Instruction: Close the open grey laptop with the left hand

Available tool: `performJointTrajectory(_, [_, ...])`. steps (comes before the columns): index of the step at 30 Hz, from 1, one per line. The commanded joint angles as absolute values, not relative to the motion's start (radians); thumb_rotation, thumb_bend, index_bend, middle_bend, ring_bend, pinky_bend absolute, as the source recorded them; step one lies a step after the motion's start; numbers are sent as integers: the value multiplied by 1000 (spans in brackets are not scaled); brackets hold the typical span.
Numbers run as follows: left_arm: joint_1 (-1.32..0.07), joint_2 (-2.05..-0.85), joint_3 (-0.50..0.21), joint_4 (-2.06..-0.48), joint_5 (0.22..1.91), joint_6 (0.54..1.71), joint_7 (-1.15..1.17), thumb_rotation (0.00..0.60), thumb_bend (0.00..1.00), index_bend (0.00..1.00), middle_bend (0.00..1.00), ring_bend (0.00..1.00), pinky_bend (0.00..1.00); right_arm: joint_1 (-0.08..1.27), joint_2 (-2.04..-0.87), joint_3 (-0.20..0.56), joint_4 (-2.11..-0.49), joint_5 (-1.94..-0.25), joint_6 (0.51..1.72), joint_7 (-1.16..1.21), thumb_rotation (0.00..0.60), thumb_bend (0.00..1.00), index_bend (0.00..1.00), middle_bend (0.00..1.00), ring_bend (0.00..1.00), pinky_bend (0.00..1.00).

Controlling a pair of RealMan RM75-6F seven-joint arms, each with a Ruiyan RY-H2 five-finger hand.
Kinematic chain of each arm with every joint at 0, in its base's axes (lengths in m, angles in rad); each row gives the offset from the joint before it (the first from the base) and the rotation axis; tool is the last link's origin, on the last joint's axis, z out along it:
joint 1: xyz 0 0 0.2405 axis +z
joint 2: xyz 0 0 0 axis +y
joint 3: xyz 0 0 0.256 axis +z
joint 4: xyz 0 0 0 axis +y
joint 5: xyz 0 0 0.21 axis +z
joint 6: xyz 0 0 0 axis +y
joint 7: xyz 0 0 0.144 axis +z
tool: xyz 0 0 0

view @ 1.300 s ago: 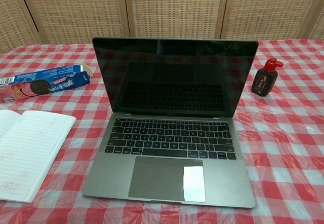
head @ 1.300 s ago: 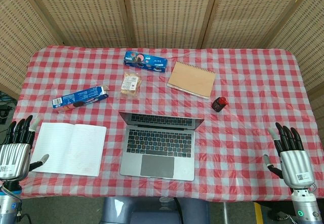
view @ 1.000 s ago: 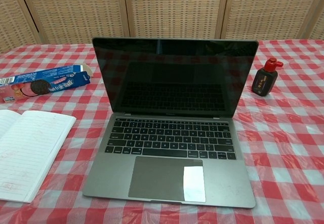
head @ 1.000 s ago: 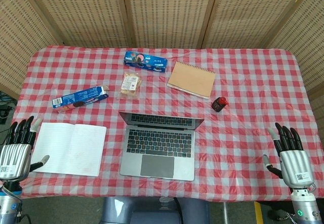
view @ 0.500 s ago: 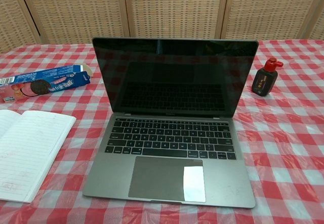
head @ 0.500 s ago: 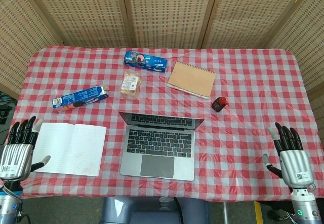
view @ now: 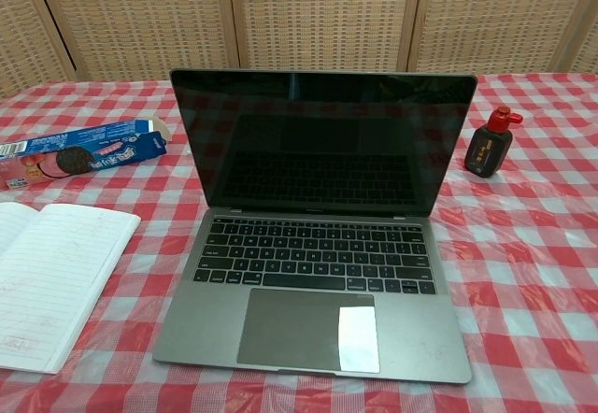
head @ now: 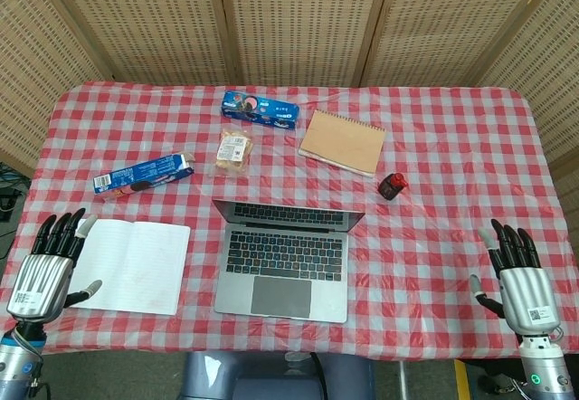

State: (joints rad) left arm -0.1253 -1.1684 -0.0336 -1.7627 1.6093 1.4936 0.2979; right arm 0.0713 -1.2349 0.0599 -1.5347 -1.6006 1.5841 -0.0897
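The grey laptop (head: 283, 257) stands open in the middle of the table's near side, its dark screen (view: 322, 142) upright and facing me. My left hand (head: 47, 271) hovers at the table's near left corner with fingers spread, holding nothing, well left of the laptop and beside the open notebook. At the near right edge my right hand (head: 519, 282) stays with fingers spread and nothing in it. Neither hand shows in the chest view.
An open white notebook (head: 128, 265) lies between my left hand and the laptop. Behind the laptop are a blue cookie box (head: 143, 175), a second blue packet (head: 260, 109), a snack bag (head: 234, 151), a tan notepad (head: 342, 141) and a small dark bottle (head: 392, 185).
My left hand has shifted rightward, closer to the notebook's left edge. The laptop and my right hand have not moved.
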Motion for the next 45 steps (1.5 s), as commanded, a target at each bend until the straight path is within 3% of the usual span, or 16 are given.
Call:
performJointTrajectory(1, [-177,-1132,-63,-1772,1642,1462,245,600,96,0,0,0,0,71,-1235,62,-1534,-1599,1585,-89,600,609,0,0,0,0])
performJointTrajectory(8, [-292,-1062,-124,-1815,1661,1355,208,600,217,0,0,0,0,74,-1238,65,-1530,-1588,1575,-87,600,609,0,0,0,0])
performJointTrajectory(11, [-345,-1043,-157,-1848,1632,1291,224,600,411,0,0,0,0,75,-1239,67,-1527,-1581,1569,-87,600,609,0,0,0,0])
performJointTrajectory(15, [-426,-1032,-204,-1889,1574,1192,241,600,759,0,0,0,2,77,-1240,70,-1522,-1573,1563,-82,600,609,0,0,0,0])
performJointTrajectory(18, [-489,-1039,-238,-1903,1528,1118,264,600,939,10,0,0,15,79,-1241,73,-1515,-1564,1556,-73,600,609,0,0,0,0])
performJointTrajectory(20, [-530,-1045,-259,-1906,1495,1072,287,600,995,32,0,0,33,80,-1243,76,-1510,-1554,1549,-66,600,610,0,0,0,0])
performJointTrajectory(32, [-758,-1129,-337,-1875,1256,847,378,600,1000,129,0,5,153,92,-1246,98,-1467,-1493,1502,-7,600,610,0,0,0,0])
performJointTrajectory(37, [-820,-1176,-340,-1850,1185,820,420,600,1000,246,21,89,233,92,-1244,102,-1457,-1485,1500,14,600,609,0,0,0,0])
performJointTrajectory(45, [-900,-1243,-327,-1816,1082,808,489,600,1000,274,44,107,236,89,-1235,109,-1452,-1477,1506,43,600,609,0,0,0,0])
